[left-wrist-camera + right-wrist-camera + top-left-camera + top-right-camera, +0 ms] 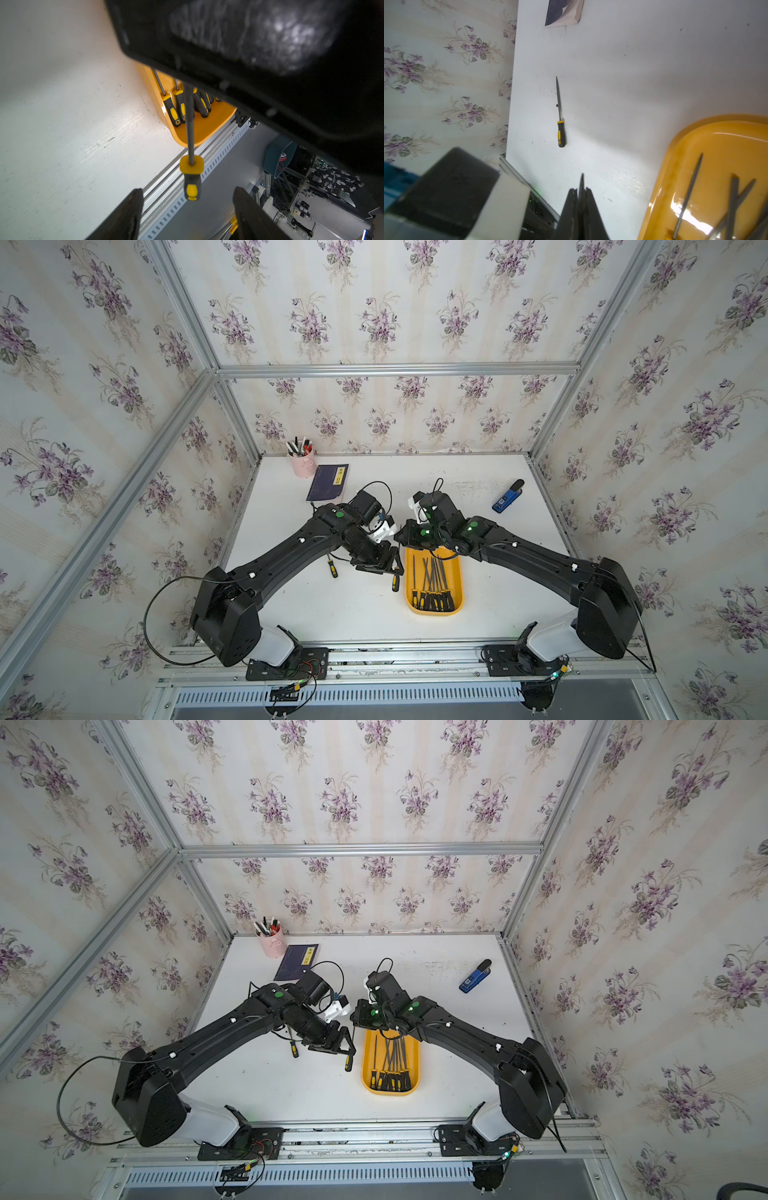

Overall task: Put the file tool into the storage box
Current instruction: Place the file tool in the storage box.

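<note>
1. File tool (190,135) hangs in the air just left of the yellow storage box (207,126), not yet inside it.
2. Right gripper (581,193) is clenched on the blade near its tip. Left gripper (188,190) is spread wide, released, with fingers either side of the handle and not touching it.
3. A good next move is probably to carry the file tool right over the box, lower it alongside the stored files (432,585), then let go.
4. The thin blade may pivot in the grip, so go slowly.
5. Spare file (561,133) lies on the table further left.
</note>
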You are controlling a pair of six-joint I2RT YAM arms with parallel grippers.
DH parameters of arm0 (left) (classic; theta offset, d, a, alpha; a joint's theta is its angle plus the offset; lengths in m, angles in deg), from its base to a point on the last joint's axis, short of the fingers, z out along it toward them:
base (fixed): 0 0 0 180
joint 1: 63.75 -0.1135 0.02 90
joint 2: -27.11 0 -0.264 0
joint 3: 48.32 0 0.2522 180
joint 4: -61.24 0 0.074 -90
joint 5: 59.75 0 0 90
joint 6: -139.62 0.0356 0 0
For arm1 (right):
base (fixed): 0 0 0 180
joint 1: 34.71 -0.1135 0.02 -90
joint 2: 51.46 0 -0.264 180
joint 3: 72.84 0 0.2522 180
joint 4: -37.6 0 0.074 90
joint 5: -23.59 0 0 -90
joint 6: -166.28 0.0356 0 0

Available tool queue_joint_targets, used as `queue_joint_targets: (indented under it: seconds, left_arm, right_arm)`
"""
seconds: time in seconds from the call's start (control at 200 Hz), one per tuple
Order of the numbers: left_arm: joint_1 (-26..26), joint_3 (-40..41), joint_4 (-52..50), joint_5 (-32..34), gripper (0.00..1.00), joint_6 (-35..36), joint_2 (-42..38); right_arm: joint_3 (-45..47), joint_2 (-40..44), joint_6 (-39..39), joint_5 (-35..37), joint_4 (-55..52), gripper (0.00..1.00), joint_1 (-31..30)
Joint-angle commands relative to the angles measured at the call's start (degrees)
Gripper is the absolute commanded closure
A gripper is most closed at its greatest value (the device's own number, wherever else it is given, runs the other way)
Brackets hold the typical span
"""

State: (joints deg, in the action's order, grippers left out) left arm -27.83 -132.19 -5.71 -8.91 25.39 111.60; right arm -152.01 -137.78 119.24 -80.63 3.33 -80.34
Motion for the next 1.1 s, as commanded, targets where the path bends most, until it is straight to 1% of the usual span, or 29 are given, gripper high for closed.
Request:
queue_joint_targets:
  seconds: [0.0,0.115,0.31,0.734,1.094]
  left_arm:
    - [-0.87,-1.0,-0.97,0.42,0.06,-0.29,-0.58]
    - [-2.15,-0.89,-1.16,1.55,0.02,-0.44,-1.67]
    - [-3.39,1.04,-1.91,2.32,0.0,0.4,-2.44]
    - [-4.09,4.1,-1.44,3.04,0.0,0.5,-2.97]
    - [-4.28,4.71,-1.59,3.43,0.0,1.03,-2.99]
  right_arm:
    - [-2.71,-1.53,-6.75,3.66,-12.33,1.0,0.36]
    - [-3.32,-2.79,-9.04,5.34,-16.62,1.0,1.12]
    - [-2.98,-5.85,-10.0,7.26,-18.29,1.0,1.42]
    - [2.5,-8.75,-7.86,6.94,-13.21,1.0,1.42]
    - [4.08,-11.21,-6.66,6.92,-10.01,1.0,1.42]
